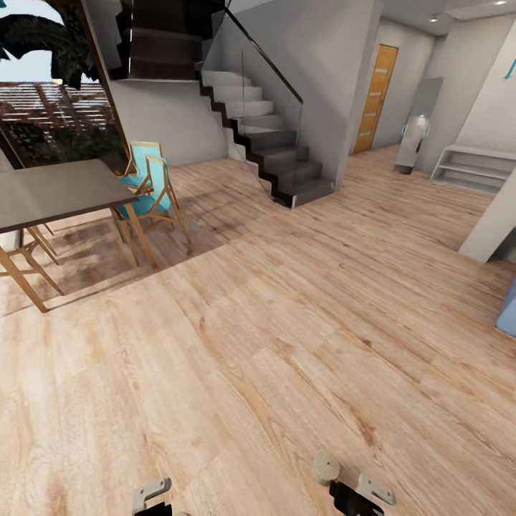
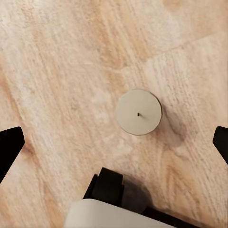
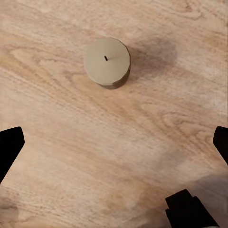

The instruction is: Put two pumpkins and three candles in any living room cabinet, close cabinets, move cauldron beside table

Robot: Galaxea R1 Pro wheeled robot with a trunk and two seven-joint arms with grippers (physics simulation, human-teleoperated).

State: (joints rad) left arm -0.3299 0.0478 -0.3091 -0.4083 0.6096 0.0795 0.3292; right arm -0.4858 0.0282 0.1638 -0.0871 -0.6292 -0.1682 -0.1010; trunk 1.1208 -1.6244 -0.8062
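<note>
A short round beige candle with a small dark wick stands on the wood floor at the bottom of the head view, just ahead of my right gripper. In the right wrist view a candle sits beyond my right gripper, whose fingers are spread wide with nothing between them. The left wrist view has a pale candle on the floor past my left gripper, also wide open and empty. I cannot tell whether these are one candle. The pumpkins, cabinet, cauldron and living-room table are out of view.
A tall dark dining table with turquoise chairs stands at the left. Dark stairs rise at the back, with an orange door beyond. A white pillar and a blue object are at the right. Open wood floor lies ahead.
</note>
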